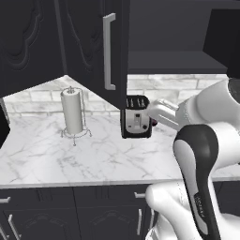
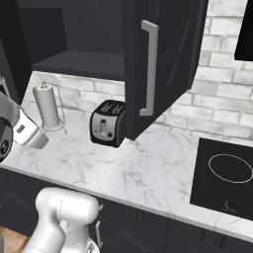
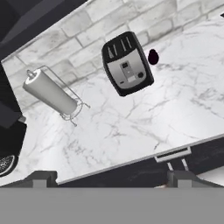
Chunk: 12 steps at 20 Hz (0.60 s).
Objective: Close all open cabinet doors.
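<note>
I see the tall matte black cabinet doors (image 1: 96, 47) with their long silver bar handles (image 2: 148, 69) swung open above the white marble counter (image 1: 93, 154), over the black two-slot toaster (image 3: 127, 63); my gripper (image 3: 109, 178) hangs spread wide, holding nothing

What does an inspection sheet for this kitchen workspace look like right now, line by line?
Surface: white marble counter, mostly bare.
Job's things: two cabinet doors swung open over the counter, their silver handles facing out; the shelf behind is bare.
Clutter: paper towel holder, black toaster, a small dark item beside the toaster.
Grippers: gripper open, holding nothing, pointed at the counter.
Cables: nothing seen.
Surroundings: pale brick backsplash, black cooktop, dark lower fronts.
</note>
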{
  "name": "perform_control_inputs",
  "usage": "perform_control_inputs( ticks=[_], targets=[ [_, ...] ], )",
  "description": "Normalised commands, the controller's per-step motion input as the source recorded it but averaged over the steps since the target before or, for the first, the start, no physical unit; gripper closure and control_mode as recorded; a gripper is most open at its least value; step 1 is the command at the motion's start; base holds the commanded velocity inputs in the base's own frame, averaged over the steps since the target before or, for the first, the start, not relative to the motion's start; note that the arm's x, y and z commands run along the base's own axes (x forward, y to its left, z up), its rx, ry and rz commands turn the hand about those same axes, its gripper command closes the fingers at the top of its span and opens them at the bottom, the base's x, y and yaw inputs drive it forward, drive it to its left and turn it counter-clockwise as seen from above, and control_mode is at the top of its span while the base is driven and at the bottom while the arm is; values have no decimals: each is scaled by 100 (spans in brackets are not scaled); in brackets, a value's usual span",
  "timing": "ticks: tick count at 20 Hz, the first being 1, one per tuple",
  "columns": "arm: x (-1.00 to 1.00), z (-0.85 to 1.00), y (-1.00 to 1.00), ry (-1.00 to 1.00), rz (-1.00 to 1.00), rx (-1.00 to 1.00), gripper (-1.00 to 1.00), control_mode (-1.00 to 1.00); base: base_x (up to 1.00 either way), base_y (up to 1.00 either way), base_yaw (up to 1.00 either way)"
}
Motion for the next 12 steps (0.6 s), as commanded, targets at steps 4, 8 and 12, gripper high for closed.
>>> perform_control_inputs(
  ticks=[4, 8, 12],
  targets=[
    [-24, 16, 42, 0, 3, 20, -100, -100, 0, 0, 0],
    [-11, 14, 55, 0, 0, 24, -100, -100, 0, 0, 0],
    [-6, 3, 66, 0, -11, 23, -100, -100, 0, 0, 0]
  ],
)
